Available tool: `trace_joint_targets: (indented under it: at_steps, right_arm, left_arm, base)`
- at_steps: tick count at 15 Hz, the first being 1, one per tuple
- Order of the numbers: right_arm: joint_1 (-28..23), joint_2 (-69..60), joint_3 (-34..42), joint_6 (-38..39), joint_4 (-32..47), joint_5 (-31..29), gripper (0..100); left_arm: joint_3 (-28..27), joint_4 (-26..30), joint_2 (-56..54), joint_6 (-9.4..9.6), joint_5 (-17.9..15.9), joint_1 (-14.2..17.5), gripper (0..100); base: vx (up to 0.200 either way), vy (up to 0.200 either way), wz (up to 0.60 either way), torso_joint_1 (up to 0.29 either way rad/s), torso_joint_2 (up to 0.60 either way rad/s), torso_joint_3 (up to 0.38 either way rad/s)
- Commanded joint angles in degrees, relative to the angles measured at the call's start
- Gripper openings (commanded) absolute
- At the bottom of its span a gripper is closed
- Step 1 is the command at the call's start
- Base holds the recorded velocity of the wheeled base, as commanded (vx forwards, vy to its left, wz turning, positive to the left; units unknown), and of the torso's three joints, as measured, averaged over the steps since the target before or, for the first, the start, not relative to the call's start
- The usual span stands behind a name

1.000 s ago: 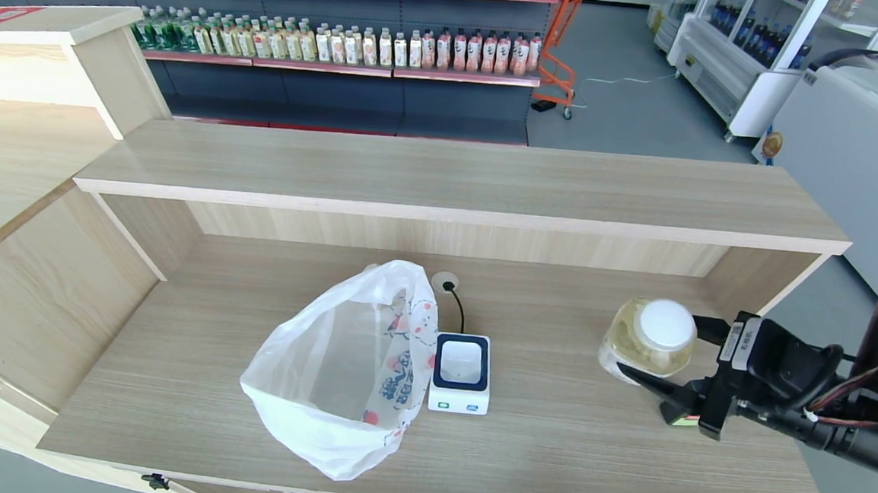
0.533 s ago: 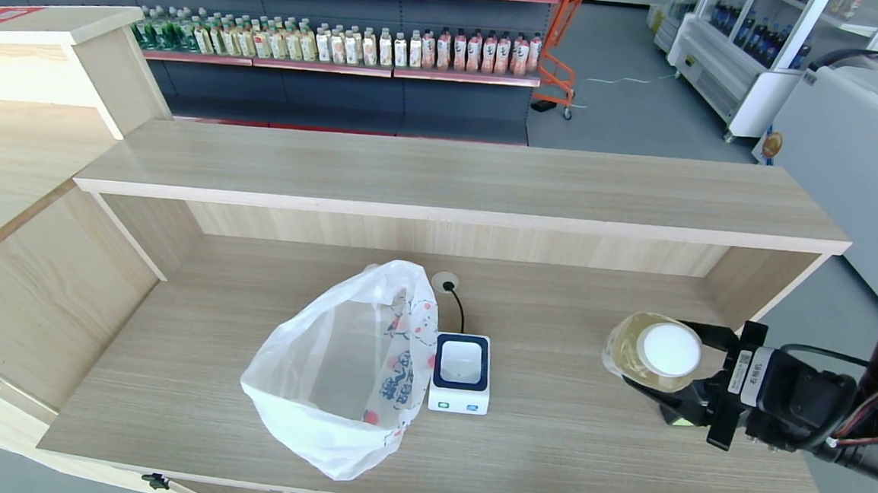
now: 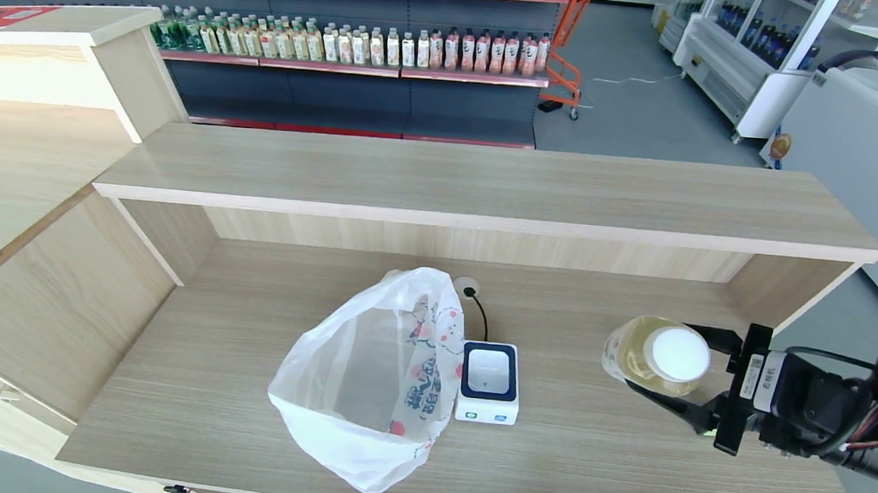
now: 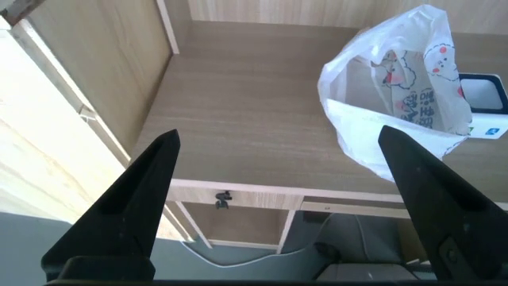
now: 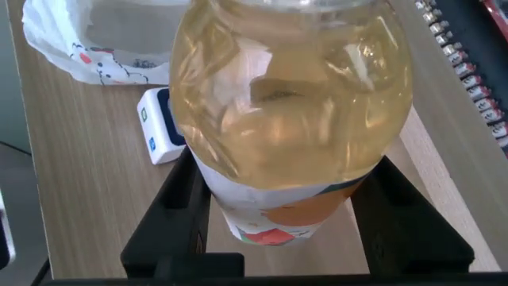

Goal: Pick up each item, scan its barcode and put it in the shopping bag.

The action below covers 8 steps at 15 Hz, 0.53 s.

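Head view: right gripper (image 3: 661, 357) pinches a clear, white-capped plastic bottle of yellow drink (image 3: 642, 350) over the wooden counter (image 3: 586, 454), right of the white scanner (image 3: 488, 383) and white shopping bag (image 3: 370, 379). Left wrist view: left gripper (image 4: 279, 137) jaws spread. Right wrist view: orange-white label (image 5: 286, 210), illegible.

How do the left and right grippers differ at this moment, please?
The left gripper is open and empty; the right gripper is shut on the bottle. The left gripper hangs by the counter's near edge; the right gripper is over the counter, right of the scanner. Both are black.
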Motion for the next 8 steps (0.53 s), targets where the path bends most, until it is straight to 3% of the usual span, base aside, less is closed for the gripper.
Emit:
trace_joint_targets:
  at_steps: [1, 4, 8]
  right_arm:
    - [-0.96, 1.8, -0.64, -0.02, 0.06, 1.17, 0]
    - [-3.69, 7.16, -4.51, -0.29, -0.02, 3.36, 0]
    - [-5.62, 15.16, -11.45, -0.46, -0.11, 5.21, 0]
  left_arm:
    - [0.0, 0.0, -0.02, 0.0, 0.02, 0.01, 100]
    - [0.0, 0.0, -0.02, 0.0, 0.02, 0.01, 100]
    - [0.0, 0.0, -0.02, -0.09, 0.02, 0.01, 100]
  base:
    - [0.0, 0.2, 0.0, -0.012, 0.0, 0.002]
    - [0.0, 0.2, 0.0, 0.002, 0.0, 0.002]
    - [0.0, 0.0, 0.0, 0.0, 0.0, 0.0]
